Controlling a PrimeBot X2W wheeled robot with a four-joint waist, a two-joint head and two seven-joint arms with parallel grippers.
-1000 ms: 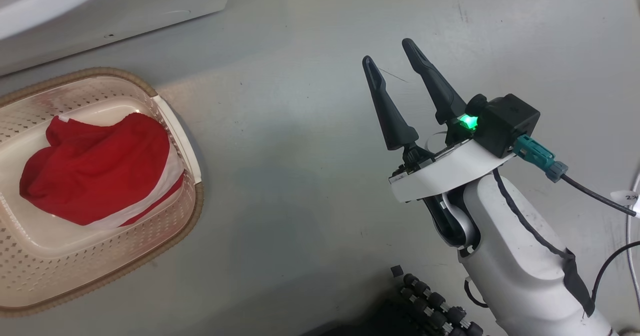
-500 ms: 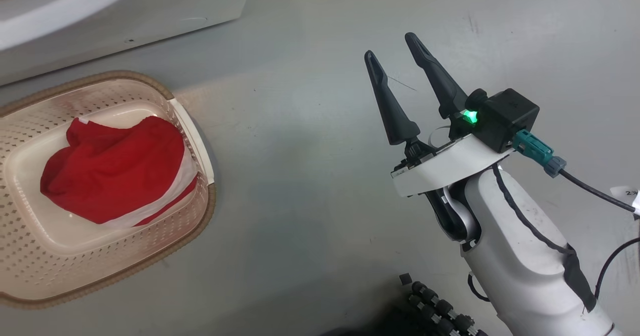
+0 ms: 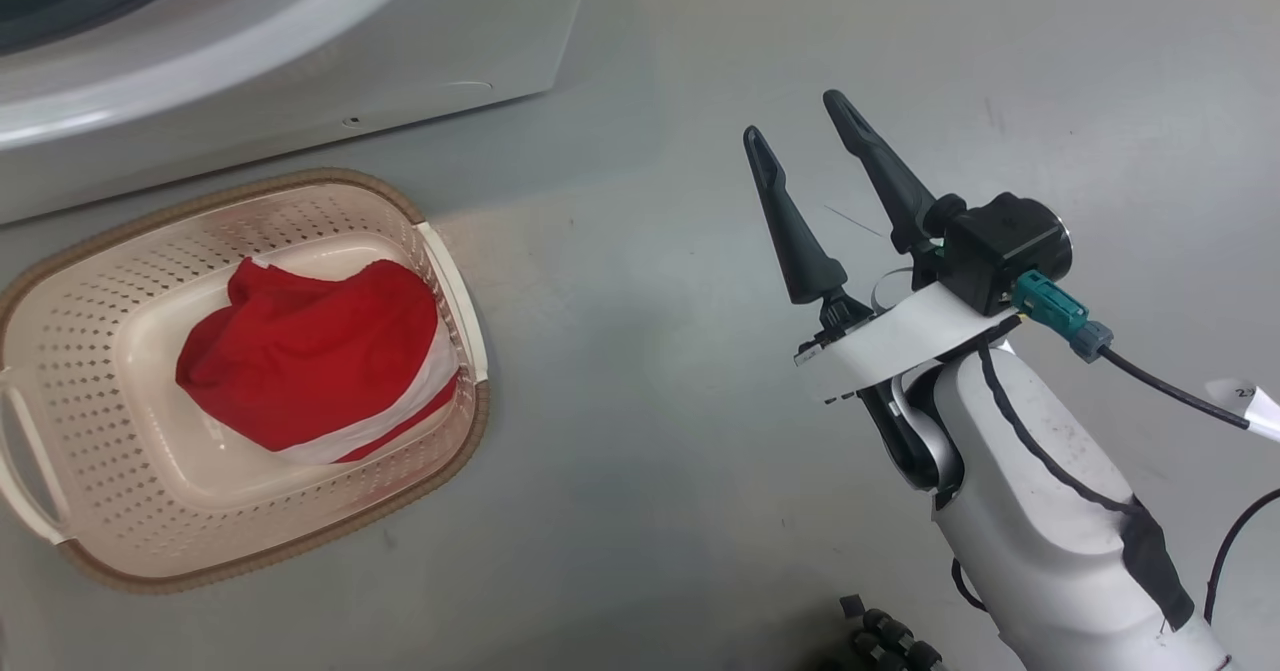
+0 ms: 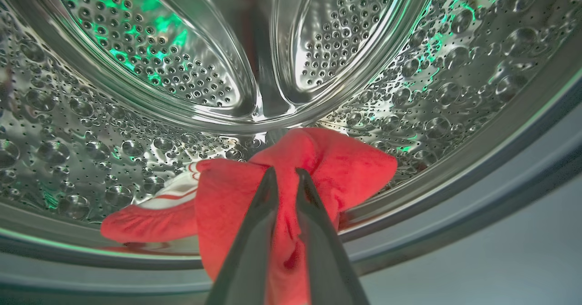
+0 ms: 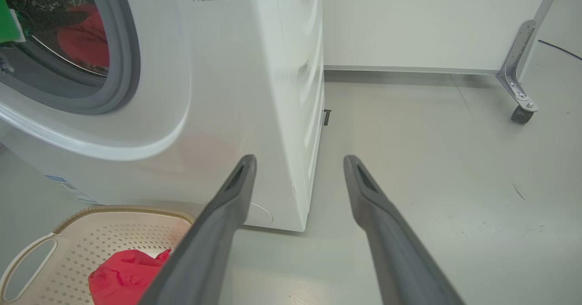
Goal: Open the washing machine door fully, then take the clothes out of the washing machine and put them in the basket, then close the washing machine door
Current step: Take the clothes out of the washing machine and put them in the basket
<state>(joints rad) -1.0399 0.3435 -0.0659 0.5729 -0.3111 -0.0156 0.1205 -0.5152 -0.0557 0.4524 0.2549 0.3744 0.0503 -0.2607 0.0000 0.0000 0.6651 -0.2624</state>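
Left arm reaches into the drum (image 4: pixel 136 127). We see its gripper (image 4: pixel 285 177) nearly closed, pinching a fold of the red garment (image 4: pixel 354 168) low in the drum; whether the cloth is lifted clear we cannot tell. Right arm hangs over the floor (image 3: pixel 650 451), gripper (image 3: pixel 793 119) spread wide and empty, fingers aimed past the washer (image 5: pixel 254 68). We note another red piece (image 3: pixel 310 361) lying in the basket (image 3: pixel 90 371), near the washer.

Upper left: big white washing machine (image 5: pixel 227 68), soft red cloth (image 5: pixel 84 41) inside. Lower left: cream plastic basket (image 5: pixel 118 241) holding another red cloth (image 5: pixel 122 277).
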